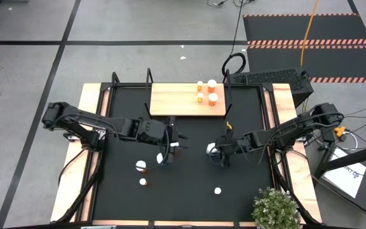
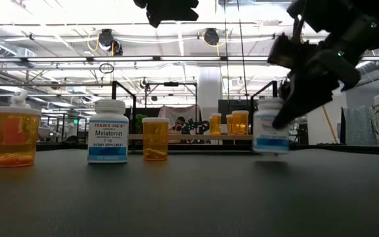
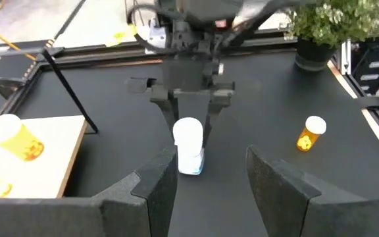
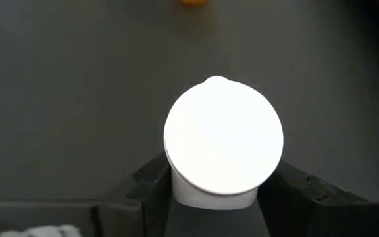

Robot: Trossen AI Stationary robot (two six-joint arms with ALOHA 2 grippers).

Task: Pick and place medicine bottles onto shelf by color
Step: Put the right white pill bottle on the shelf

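Four orange bottles (image 1: 206,91) with white caps upright on shelf (image 1: 176,100), right end. White bottle (image 4: 222,141), blue-banded label, white cap, upright mid-surface (image 1: 189,191). Right pincer (image 1: 219,153) clamped on it, fingers (image 4: 151,187) tight to both sides below cap. Left pincer (image 1: 172,142) hovers nearby, fingers apart, empty, facing same bottle. More bottles scattered on front of surface.

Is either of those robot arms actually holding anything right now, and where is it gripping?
The right end effector grips a white bottle by its body, just under the cap. The left end effector holds nothing.
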